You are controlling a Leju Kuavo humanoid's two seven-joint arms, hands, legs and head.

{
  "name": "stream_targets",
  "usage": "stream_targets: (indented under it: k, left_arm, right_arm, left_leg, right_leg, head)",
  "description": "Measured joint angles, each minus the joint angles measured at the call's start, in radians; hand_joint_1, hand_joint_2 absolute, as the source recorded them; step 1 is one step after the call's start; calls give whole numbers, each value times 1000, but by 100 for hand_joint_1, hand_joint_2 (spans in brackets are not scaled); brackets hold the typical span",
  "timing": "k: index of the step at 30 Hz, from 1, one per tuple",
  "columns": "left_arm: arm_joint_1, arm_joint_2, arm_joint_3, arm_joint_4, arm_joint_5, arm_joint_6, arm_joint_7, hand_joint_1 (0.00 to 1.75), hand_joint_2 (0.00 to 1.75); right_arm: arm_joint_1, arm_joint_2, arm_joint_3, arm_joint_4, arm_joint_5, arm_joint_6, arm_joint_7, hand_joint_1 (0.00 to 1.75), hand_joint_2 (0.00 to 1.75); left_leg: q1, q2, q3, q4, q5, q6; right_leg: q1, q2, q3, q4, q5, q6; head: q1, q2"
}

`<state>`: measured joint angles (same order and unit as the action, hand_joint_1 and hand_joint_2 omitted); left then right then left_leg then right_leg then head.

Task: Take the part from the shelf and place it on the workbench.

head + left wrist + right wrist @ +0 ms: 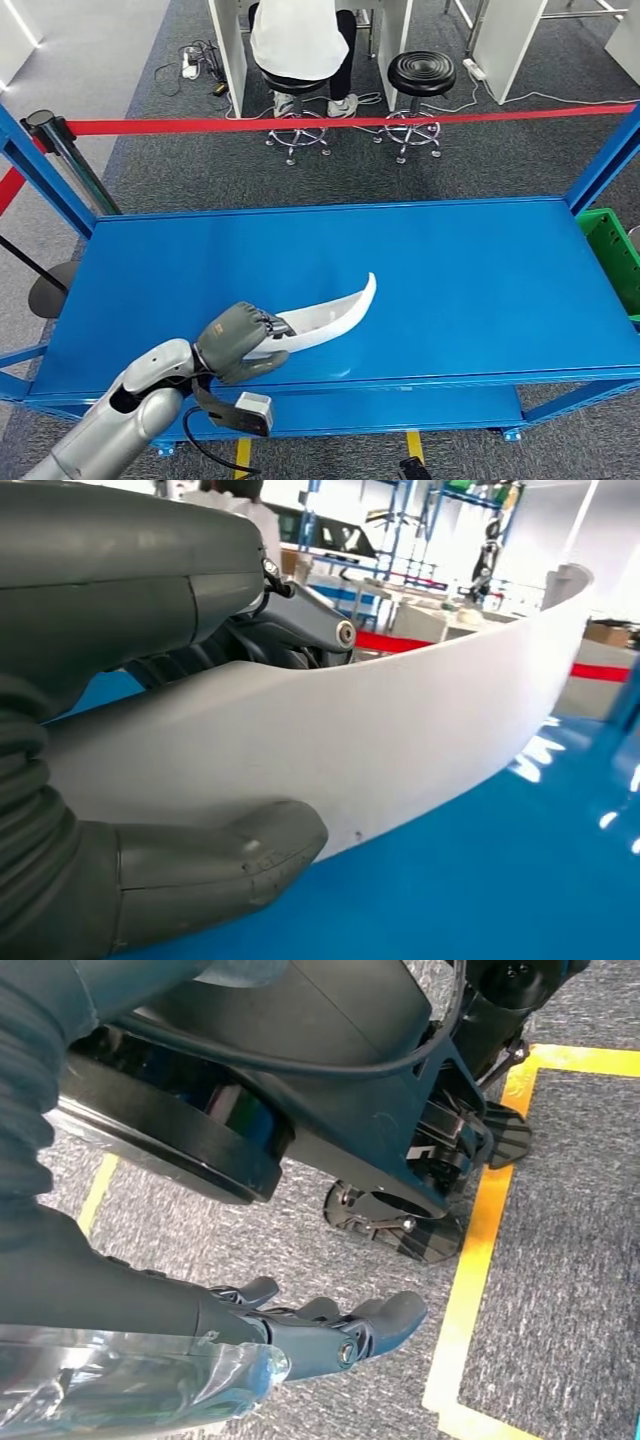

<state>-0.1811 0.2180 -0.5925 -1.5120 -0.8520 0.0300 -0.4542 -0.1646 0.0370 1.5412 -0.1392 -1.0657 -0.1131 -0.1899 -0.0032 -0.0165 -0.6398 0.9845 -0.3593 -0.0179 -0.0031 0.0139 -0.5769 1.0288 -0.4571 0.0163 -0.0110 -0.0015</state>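
Part, a long, curved, smooth white shell tapering to an upturned tip, was held above the blue surface, its near end grasped by the left hand; the right hand hung released, fingers apart, above carpet.
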Motion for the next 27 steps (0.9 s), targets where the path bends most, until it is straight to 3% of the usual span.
stream_targets:
  k: [2,7,9,12,13,14,15,17,18,20,22,23,25,27]
  left_arm:
    - [29,10,-10,-36,-47,31,22,175,175]
    - [118,57,-10,-136,-131,132,77,175,175]
    - [150,70,1,-174,-144,159,87,175,175]
    - [180,83,10,-205,-151,169,92,175,175]
    - [188,85,12,-210,-152,170,93,175,175]
    - [194,86,13,-215,-153,170,93,175,175]
    - [198,88,15,-219,-158,173,94,175,175]
    - [206,91,22,-230,-185,191,98,175,175]
    - [212,94,28,-240,-204,207,103,175,175]
    - [228,100,43,-265,-233,238,112,175,175]
    - [246,106,56,-288,-250,257,120,175,175]
    - [256,108,62,-298,-259,264,123,175,175]
    - [273,115,73,-314,-275,275,130,175,175]
    - [280,119,81,-324,-290,285,136,175,175]
  right_arm:
    - [2,0,0,0,-3,4,-7,0,175]
    - [2,7,-1,0,-20,32,-53,0,175]
    - [1,9,-2,0,-26,45,-77,0,175]
    - [0,9,-3,0,-29,51,-86,0,175]
    - [1,9,-4,0,-29,52,-87,0,175]
    - [1,9,-4,0,-30,52,-88,0,175]
    - [1,9,-5,0,-31,53,-89,0,175]
    - [-2,11,-7,0,-36,57,-97,0,175]
    - [-3,13,-9,-1,-40,60,-105,0,175]
    - [-3,20,-13,-1,-47,67,-120,0,175]
    - [0,23,-17,-2,-51,71,-129,0,175]
    - [2,25,-18,-1,-52,73,-131,0,175]
    - [5,27,-19,-1,-51,73,-135,0,175]
    - [8,28,-19,-1,-48,74,-137,0,175]
  left_leg:
    - [-1,0,-1,2,-2,3]
    - [-3,3,6,-7,3,26]
    - [5,8,15,-29,15,30]
    - [11,10,14,-38,22,29]
    - [13,10,12,-37,24,27]
    - [15,10,8,-36,26,23]
    - [19,9,3,-34,29,17]
    - [26,8,-9,-23,35,3]
    - [28,7,-14,-16,37,-5]
    - [26,4,-21,-6,44,-20]
    - [28,2,-24,-5,52,-31]
    - [29,3,-29,1,40,-34]
    - [30,6,-58,72,-39,-38]
    - [29,7,-97,209,-141,-38]
  right_leg:
    - [-1,0,0,-1,0,1]
    - [-6,2,6,-9,3,16]
    - [-3,0,-6,24,-31,22]
    - [-8,-4,-70,196,-138,36]
    - [-11,-4,-83,238,-153,41]
    - [-14,-5,-80,246,-150,46]
    - [-17,-5,-57,214,-129,51]
    - [-24,-4,23,83,-78,64]
    - [-26,0,50,36,-59,64]
    - [-26,9,59,12,-54,50]
    - [-26,11,42,19,-49,25]
    - [-25,8,35,21,-43,13]
    - [-24,4,17,21,-24,-6]
    - [-20,0,-7,22,-3,-14]
  head:
    - [0,0]
    - [-1,0]
    - [2,0]
    - [6,0]
    - [6,0]
    - [6,0]
    - [6,0]
    - [8,0]
    - [8,0]
    - [6,0]
    - [2,0]
    - [0,0]
    - [-4,0]
    - [-9,0]
